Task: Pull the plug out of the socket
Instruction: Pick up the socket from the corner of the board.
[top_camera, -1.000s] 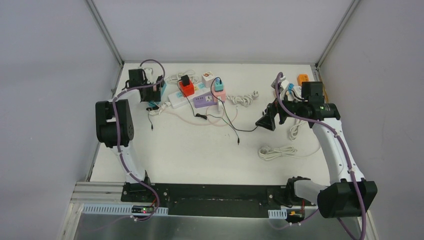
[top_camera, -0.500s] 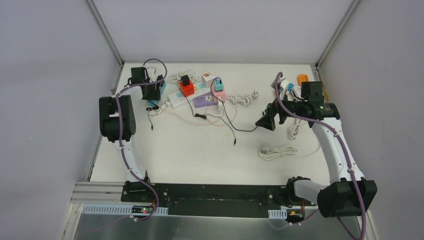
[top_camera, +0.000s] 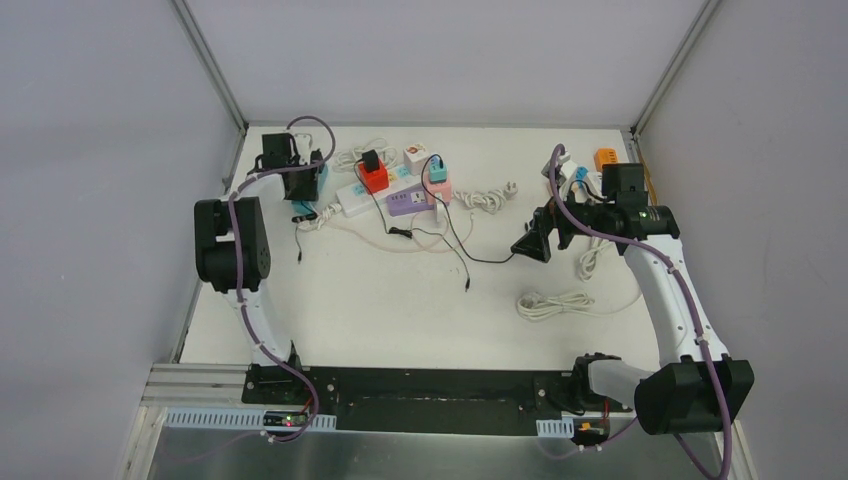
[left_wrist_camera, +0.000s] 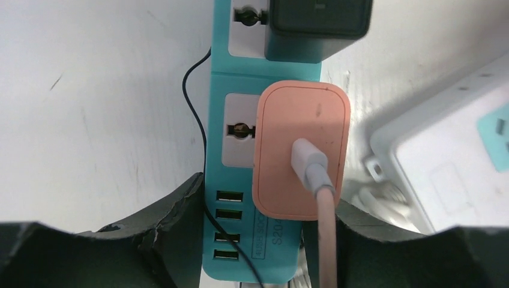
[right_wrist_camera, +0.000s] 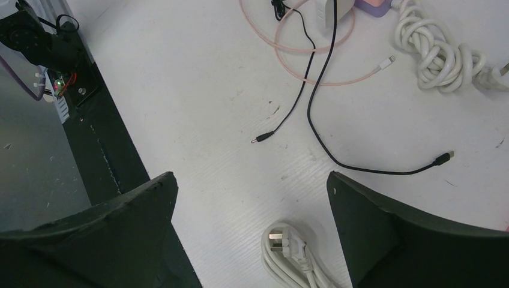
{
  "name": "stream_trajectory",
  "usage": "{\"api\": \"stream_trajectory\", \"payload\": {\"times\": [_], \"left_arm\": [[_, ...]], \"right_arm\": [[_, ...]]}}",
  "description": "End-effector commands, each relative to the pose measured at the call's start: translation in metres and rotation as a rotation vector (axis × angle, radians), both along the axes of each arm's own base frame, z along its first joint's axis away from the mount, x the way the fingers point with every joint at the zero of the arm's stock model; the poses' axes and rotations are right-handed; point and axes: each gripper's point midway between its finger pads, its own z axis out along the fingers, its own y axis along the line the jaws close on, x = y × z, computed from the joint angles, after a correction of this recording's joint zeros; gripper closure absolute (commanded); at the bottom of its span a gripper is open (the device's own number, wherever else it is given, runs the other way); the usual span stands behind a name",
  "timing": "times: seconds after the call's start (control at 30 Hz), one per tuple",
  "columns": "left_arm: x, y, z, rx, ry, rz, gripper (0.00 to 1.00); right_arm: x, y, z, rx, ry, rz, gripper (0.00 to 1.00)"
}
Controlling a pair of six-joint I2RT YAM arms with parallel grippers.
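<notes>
Your left pincer [left_wrist_camera: 267, 198] is closed on the teal power strip [left_wrist_camera: 216, 108]. Only its wrist camera shows the pink plug [left_wrist_camera: 300, 150] seated in that strip, just beside a black adapter [left_wrist_camera: 318, 24]. One finger [left_wrist_camera: 180, 222] stands clear of the plug. In the top view the pincer covers the plug. Your right pincer [right_wrist_camera: 252, 180], spread wide, hangs over the bench [right_wrist_camera: 180, 90] well right of the strip, above a coiled white cable [right_wrist_camera: 288, 258].
</notes>
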Motion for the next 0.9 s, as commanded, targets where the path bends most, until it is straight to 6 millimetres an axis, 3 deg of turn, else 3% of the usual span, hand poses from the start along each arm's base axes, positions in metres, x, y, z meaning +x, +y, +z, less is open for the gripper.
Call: {"api": "stream_trajectory", "payload": {"times": [0.0,0.13,0.47,0.87], "left_arm": [[0.007,0.004,0.108,0.011,-0.241,0.085,1.00],[-0.004,-0.003,0.135,-0.004,-0.292,0.093,1.00],[-0.037,-0.008,0.153,-0.028,-0.330,0.171,1.00],[-0.070,-0.025,0.194,-0.170,-0.402,0.183,1.00]], "right_arm": [[0.003,0.003,0.017,0.009,-0.065,0.028,0.00],[0.002,0.004,0.018,0.011,-0.068,0.030,0.00],[0.000,0.005,0.020,0.018,-0.070,0.039,0.00],[-0.001,0.006,0.020,0.021,-0.067,0.044,0.00]]}}
